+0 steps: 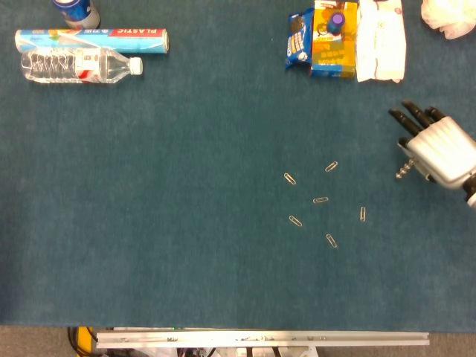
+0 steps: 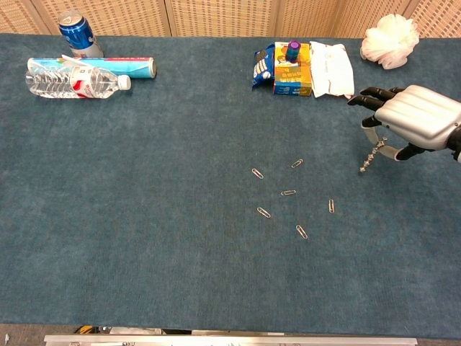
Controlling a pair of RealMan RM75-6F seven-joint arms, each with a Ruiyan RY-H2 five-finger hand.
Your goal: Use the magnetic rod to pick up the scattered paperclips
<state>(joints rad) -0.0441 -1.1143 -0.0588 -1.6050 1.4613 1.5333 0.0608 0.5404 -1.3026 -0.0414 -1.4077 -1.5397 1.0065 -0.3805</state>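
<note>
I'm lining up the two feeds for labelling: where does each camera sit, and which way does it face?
Head view: high above, facing nearly straight down on the table; only the right hand shows, at the right edge.
Chest view: lower, tilted forward across the table to the wicker panels; same right hand.
Shared: the paperclips, the magnetic rod in its fingers.

The paperclips [image 1: 321, 201] are scattered right of centre on the desk [image 1: 186, 223]; the magnetic rod [image 1: 403, 172] is held at the right edge.

"PLASTIC" on blue roll box [image 1: 91, 36].
</note>
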